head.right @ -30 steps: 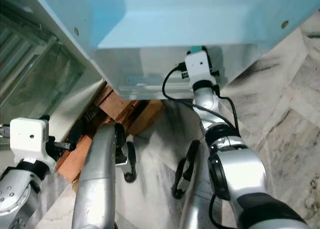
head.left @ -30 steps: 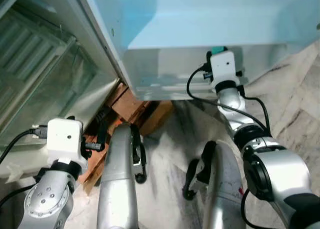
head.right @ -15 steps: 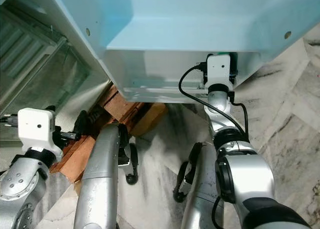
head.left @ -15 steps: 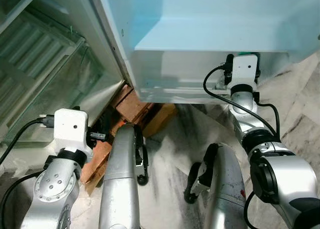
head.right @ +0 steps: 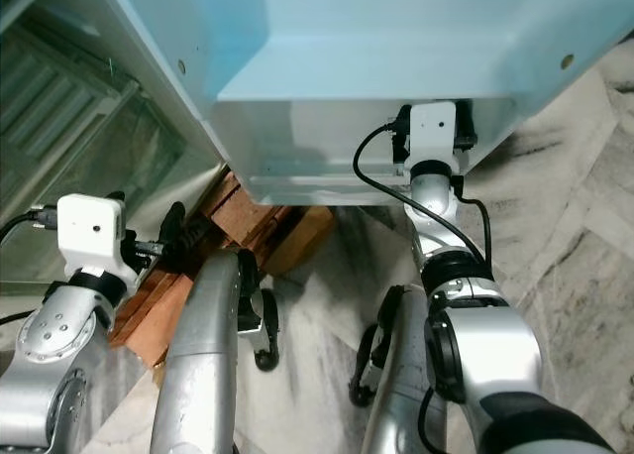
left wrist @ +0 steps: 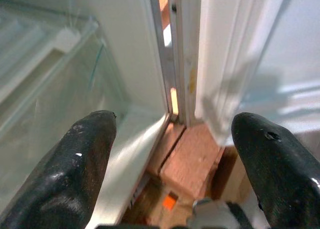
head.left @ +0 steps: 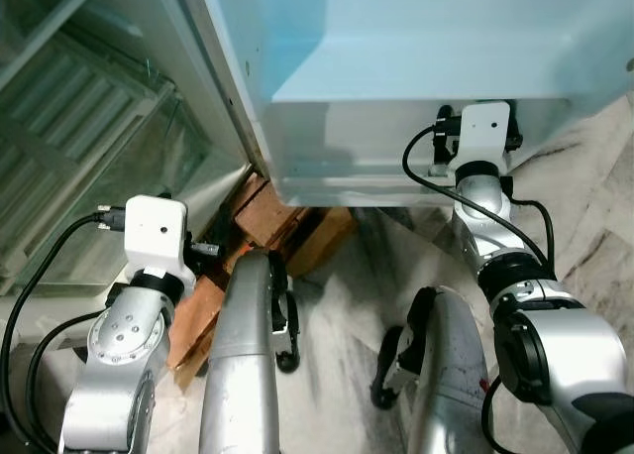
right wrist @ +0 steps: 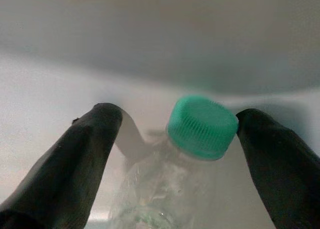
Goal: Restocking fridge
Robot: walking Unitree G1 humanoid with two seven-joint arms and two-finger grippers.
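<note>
right hand point(right wrist: 170, 139) is up at the underside of the fridge door shelf point(head.left: 416, 167), and over the last second the wrist has slid across the front of that shelf toward the robot's right and settled. some of that shift is the head camera moving, since the whole fridge point(head.left: 396, 38) frame drifted too. wrist view shows the bottle point(right wrist: 165, 199), clear plastic with a green cap point(right wrist: 202, 127), sitting between the two black fingers point(right wrist: 75, 164). the fingers stand wide, cap just beside the one finger and a visible gap to the other, so i read it as not gripped: either just let go in the door bin or about to be. can't tell from here whether the bottle base is seated on the shelf. left hand point(left wrist: 170, 169) is spread wide and holding nothing, wrist has come up and forward beside the open fridge compartment point(left wrist: 60, 79), pointing at the gap by the door hinge and the bricks point(head.left: 263, 216) under the cabinet. meaning for the task: bottle looks delivered to the door shelf, so this placement is near done. next call is a straight pull back of the right hand without clipping the cap. risk is tipping the bottle on the way out.
</note>
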